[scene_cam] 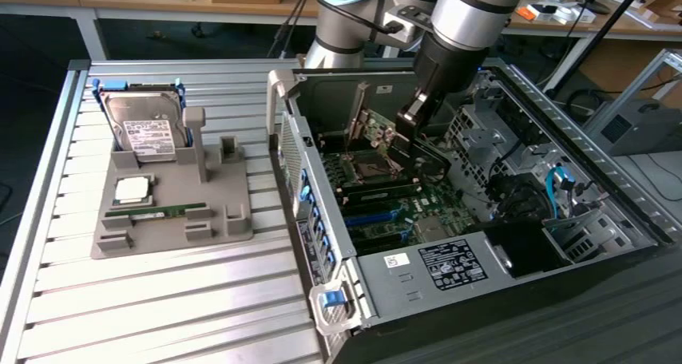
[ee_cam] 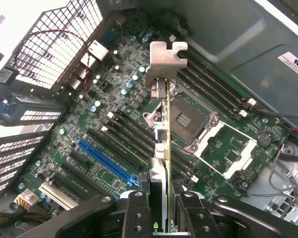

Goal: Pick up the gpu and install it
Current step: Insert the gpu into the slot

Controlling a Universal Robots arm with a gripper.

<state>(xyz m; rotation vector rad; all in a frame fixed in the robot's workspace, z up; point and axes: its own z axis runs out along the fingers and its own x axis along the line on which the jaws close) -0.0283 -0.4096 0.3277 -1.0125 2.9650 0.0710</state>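
gpu: We find the gpu (ee_cam: 164, 144) inside the computer case (scene_cam: 319, 220), standing on edge over the motherboard (ee_cam: 89, 124). Its silver bracket (ee_cam: 165, 57) is at the end away from the fingers.
Tool state: The gripper (ee_cam: 164, 203) is clamped on the gpu, with one finger (ee_cam: 138, 210) against each face of the card. The jaws stand only as far apart as the card is thick.
Card position: In the exterior view the gpu (scene_cam: 400, 148) hangs just below the gripper (scene_cam: 414, 112), at about 12 o'clock from the middle of the board. The arm (scene_cam: 464, 21) comes down from 12 o'clock.
Done: We judge the pick-up complete, since the card is off its rest and is carried by the tool.
Left: We judge the install not yet complete. The bracket floats over the board near the CPU socket (ee_cam: 188, 116) rather than sitting at the case wall. The blue slot (ee_cam: 107, 161) and the dark slots beside it lie uncovered. We cannot tell whether the card's lower edge touches the board.
Case: It lies open on its side, with the board facing up.
Tray: The gray parts tray (scene_cam: 160, 228) stands at 9 o'clock from the case, well apart from the tool.
Tray contents: The hard drive (scene_cam: 146, 124) is at the tray's 12 o'clock end. The CPU chip (scene_cam: 132, 190) is at its middle, and the RAM stick (scene_cam: 160, 212) sits just toward 6 o'clock from that.
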